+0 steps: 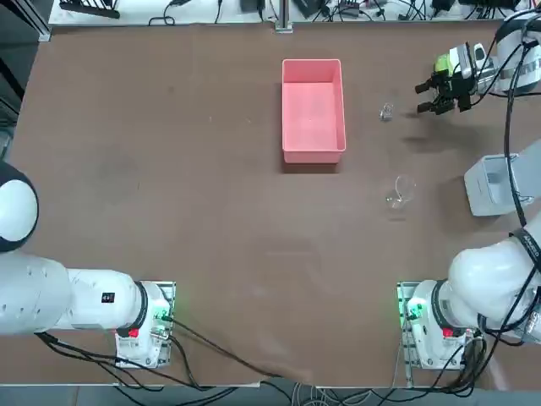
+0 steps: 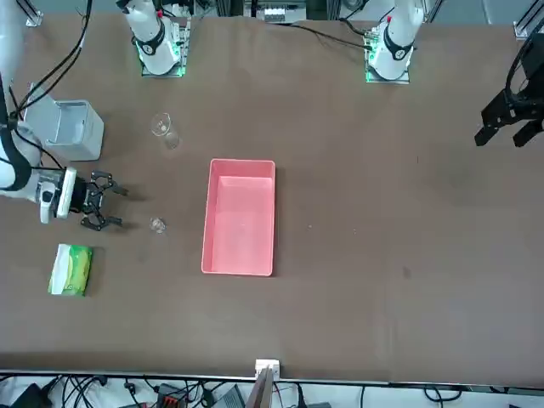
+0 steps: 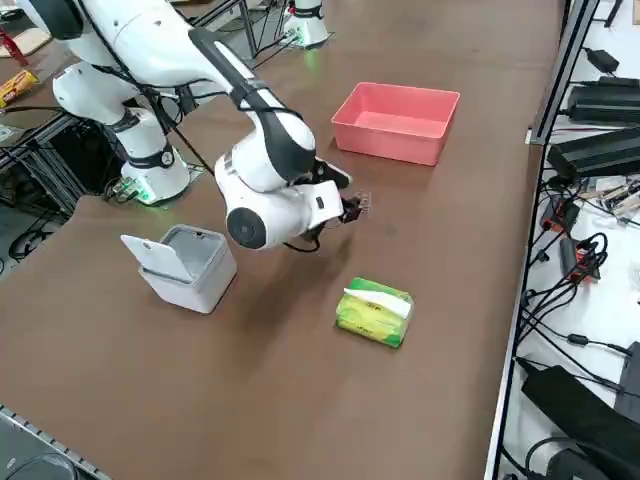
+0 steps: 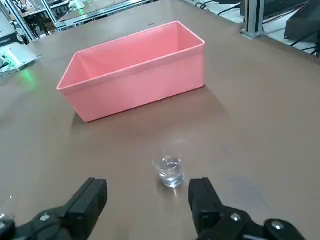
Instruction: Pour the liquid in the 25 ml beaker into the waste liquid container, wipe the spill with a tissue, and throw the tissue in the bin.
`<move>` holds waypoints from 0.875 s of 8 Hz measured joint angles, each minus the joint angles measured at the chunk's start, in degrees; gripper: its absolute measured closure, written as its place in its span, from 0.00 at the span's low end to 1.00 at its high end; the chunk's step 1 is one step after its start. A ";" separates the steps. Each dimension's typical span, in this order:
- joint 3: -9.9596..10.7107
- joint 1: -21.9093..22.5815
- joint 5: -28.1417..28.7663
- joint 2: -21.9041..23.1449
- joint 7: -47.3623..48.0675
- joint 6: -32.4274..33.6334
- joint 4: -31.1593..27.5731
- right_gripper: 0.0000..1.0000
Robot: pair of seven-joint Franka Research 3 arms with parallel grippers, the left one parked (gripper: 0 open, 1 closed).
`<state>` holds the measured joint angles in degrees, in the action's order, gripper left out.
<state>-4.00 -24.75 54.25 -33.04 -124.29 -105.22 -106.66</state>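
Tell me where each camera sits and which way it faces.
Top: overhead, looking down; both arms show.
Front: across the table, facing the robot; both arms show.
Right side: raised, looking diagonally down; the right arm shows.
Right wrist: on the right arm, looking past the open right gripper at the small beaker.
Top and front share the pink tray.

Robotics lab, arms (image 1: 110, 300) bolted to brown worktable (image 1: 228, 228), trailing cables (image 1: 228, 351), glass beaker (image 1: 401, 192)

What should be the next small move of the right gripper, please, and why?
Probably ease the right gripper forward and down until its fingers flank the small beaker: they are open, it stands upright just beyond their tips, and the pink tray waits farther on.
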 joint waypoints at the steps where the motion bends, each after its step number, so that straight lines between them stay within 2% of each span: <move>1: -0.09 0.08 0.00 -1.36 -0.18 0.01 0.80 0.00; 7: -0.48 1.21 0.91 -5.77 -3.78 -1.32 3.83 0.00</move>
<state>-4.49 -23.54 55.16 -38.81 -128.07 -106.54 -102.83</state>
